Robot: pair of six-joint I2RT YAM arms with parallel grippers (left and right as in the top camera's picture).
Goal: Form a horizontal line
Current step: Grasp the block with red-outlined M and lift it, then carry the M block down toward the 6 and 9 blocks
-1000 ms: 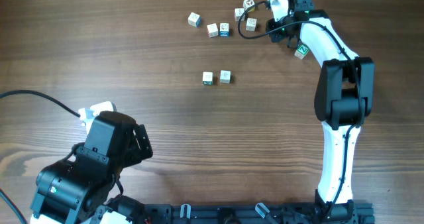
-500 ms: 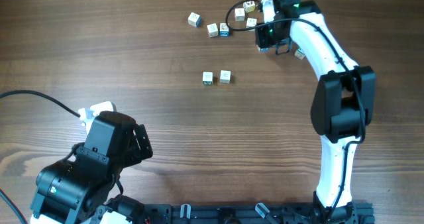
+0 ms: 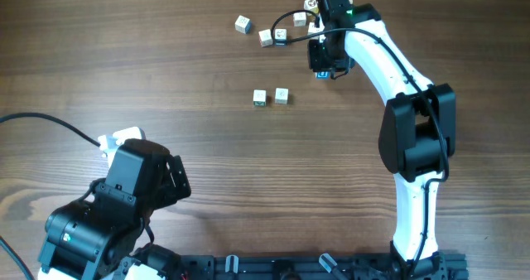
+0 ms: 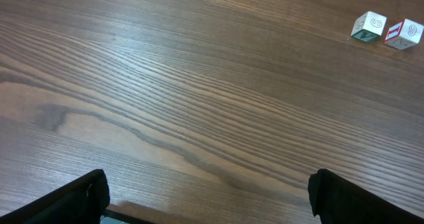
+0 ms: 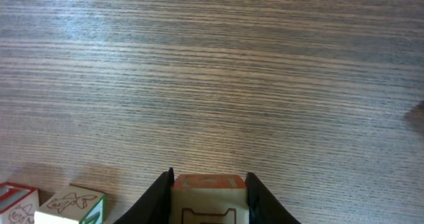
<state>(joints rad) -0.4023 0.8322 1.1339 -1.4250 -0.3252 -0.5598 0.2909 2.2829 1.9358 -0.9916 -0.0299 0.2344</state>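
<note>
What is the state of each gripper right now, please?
Left gripper: open, holding nothing.
Right gripper: closed on a cube.

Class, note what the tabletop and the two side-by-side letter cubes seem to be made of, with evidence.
Tabletop: wood or wood-look laminate, matt brown, with long grain lines. Green-marked cube and red-marked cube: likely painted wood, whitish matt faces with printed marks; plastic cannot be ruled out.
</note>
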